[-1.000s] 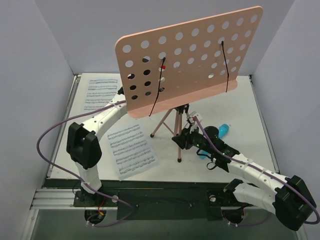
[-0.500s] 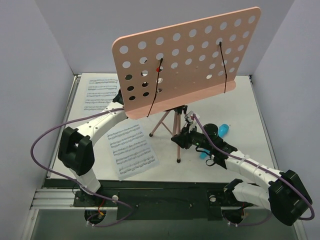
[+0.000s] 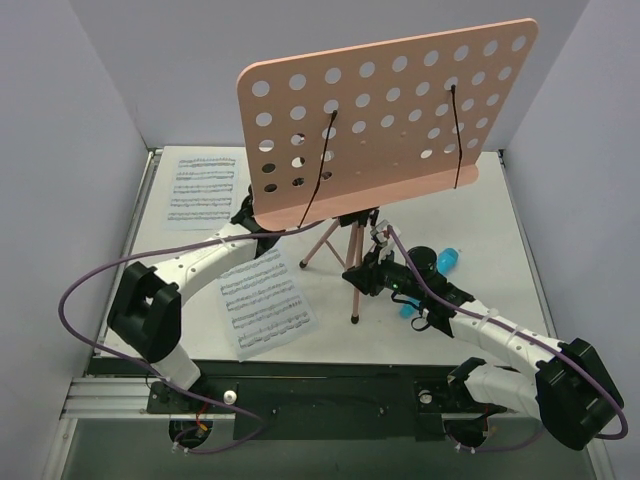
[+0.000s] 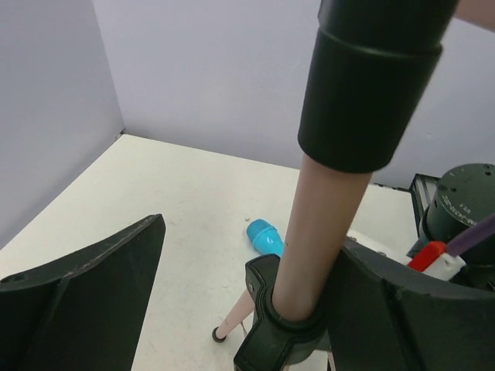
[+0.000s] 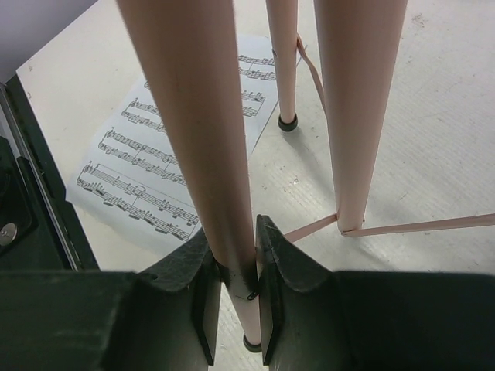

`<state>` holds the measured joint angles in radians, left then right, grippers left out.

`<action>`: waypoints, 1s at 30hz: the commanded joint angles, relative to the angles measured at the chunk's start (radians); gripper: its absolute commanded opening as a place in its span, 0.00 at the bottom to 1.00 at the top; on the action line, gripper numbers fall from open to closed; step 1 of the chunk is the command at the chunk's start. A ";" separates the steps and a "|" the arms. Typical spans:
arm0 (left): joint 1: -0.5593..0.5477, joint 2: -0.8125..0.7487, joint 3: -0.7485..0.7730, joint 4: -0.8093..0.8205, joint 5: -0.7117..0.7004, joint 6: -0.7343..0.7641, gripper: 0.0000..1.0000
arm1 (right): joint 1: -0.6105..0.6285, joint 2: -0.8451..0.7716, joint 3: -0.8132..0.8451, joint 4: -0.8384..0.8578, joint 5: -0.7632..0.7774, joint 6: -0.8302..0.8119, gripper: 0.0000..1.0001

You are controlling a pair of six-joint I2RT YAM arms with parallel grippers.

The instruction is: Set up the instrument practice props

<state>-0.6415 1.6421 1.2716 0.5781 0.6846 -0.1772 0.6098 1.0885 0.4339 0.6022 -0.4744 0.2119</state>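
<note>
Table [image 3: 488,228]: tripod [image 3: 325,246], near pg [image 3: 262,305], far pg [image 3: 203,187]

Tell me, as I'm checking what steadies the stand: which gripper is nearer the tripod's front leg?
Right. The right gripper is clamped on the front leg; the left gripper sits open around the centre pole, up under the desk.

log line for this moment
left gripper open around tripod post | right gripper shut on tripod leg | desk mounted | pages on table

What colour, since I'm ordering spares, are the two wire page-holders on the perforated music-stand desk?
Black wire page-holders; clearest in the top external view.
</note>
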 commanded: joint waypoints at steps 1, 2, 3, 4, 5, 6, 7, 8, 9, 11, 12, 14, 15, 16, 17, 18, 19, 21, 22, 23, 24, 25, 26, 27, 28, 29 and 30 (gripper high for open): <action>-0.038 -0.028 0.021 -0.027 -0.201 -0.008 0.85 | 0.013 -0.004 0.016 0.059 -0.092 0.060 0.09; -0.041 -0.031 0.021 -0.038 -0.223 -0.010 0.84 | 0.013 -0.004 0.016 0.059 -0.090 0.060 0.09; -0.041 -0.036 0.020 -0.047 -0.230 -0.013 0.83 | 0.015 -0.004 0.014 0.059 -0.092 0.060 0.09; -0.044 -0.041 0.017 -0.050 -0.247 -0.013 0.82 | 0.015 -0.004 0.012 0.059 -0.092 0.060 0.09; -0.046 -0.045 0.012 -0.057 -0.252 -0.008 0.82 | 0.015 -0.006 0.012 0.059 -0.092 0.058 0.09; -0.049 -0.053 0.012 -0.063 -0.260 -0.007 0.82 | 0.015 -0.004 0.012 0.059 -0.092 0.058 0.09; -0.049 -0.056 0.009 -0.066 -0.266 0.001 0.81 | 0.015 -0.004 0.012 0.061 -0.092 0.058 0.09; -0.047 -0.057 0.008 -0.069 -0.270 -0.001 0.80 | 0.015 -0.002 0.014 0.061 -0.092 0.058 0.09; -0.047 -0.057 0.009 -0.070 -0.276 -0.002 0.77 | 0.015 -0.001 0.016 0.062 -0.093 0.058 0.09; -0.049 -0.062 0.014 -0.080 -0.277 -0.005 0.69 | 0.015 0.002 0.016 0.062 -0.096 0.060 0.09; -0.049 -0.068 0.014 -0.080 -0.278 -0.007 0.68 | 0.015 0.002 0.017 0.059 -0.098 0.060 0.09; -0.049 -0.076 0.021 -0.080 -0.278 -0.013 0.63 | 0.015 0.002 0.016 0.059 -0.101 0.060 0.09; -0.049 -0.079 0.023 -0.081 -0.277 -0.015 0.60 | 0.015 0.002 0.017 0.061 -0.101 0.058 0.09; -0.049 -0.080 0.031 -0.084 -0.278 -0.015 0.57 | 0.015 0.002 0.019 0.062 -0.104 0.058 0.09; -0.049 -0.082 0.034 -0.086 -0.275 -0.015 0.50 | 0.015 0.004 0.017 0.064 -0.105 0.058 0.10; -0.047 -0.080 0.044 -0.093 -0.272 -0.016 0.45 | 0.015 0.005 0.019 0.065 -0.107 0.060 0.11; -0.046 -0.079 0.049 -0.096 -0.264 -0.015 0.34 | 0.015 0.008 0.022 0.067 -0.109 0.058 0.11; -0.043 -0.076 0.063 -0.107 -0.243 -0.018 0.24 | 0.013 0.016 0.029 0.068 -0.113 0.060 0.12; -0.041 -0.068 0.071 -0.107 -0.234 -0.015 0.15 | 0.015 0.019 0.032 0.068 -0.116 0.058 0.12; -0.040 -0.068 0.074 -0.107 -0.221 -0.015 0.11 | 0.016 0.025 0.037 0.070 -0.119 0.060 0.12; -0.040 -0.062 0.081 -0.110 -0.214 -0.010 0.03 | 0.015 0.030 0.037 0.071 -0.125 0.061 0.12; -0.038 -0.059 0.086 -0.112 -0.198 -0.007 0.00 | 0.016 0.036 0.040 0.071 -0.128 0.061 0.12; -0.037 -0.057 0.090 -0.113 -0.189 -0.001 0.00 | 0.016 0.037 0.040 0.073 -0.133 0.063 0.12; -0.034 -0.053 0.094 -0.107 -0.159 0.004 0.00 | 0.016 0.042 0.042 0.074 -0.135 0.064 0.12; -0.035 -0.050 0.097 -0.103 -0.111 0.014 0.00 | 0.015 0.042 0.042 0.076 -0.138 0.064 0.12; -0.034 -0.045 0.095 -0.081 -0.088 0.022 0.00 | 0.016 0.042 0.042 0.079 -0.138 0.066 0.12; -0.032 -0.045 0.091 -0.066 -0.032 0.031 0.00 | 0.016 0.042 0.043 0.080 -0.141 0.066 0.13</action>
<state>-0.6853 1.5978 1.2919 0.4290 0.5739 -0.1871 0.6083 1.1202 0.4450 0.6430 -0.4984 0.2379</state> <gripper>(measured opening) 0.345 0.161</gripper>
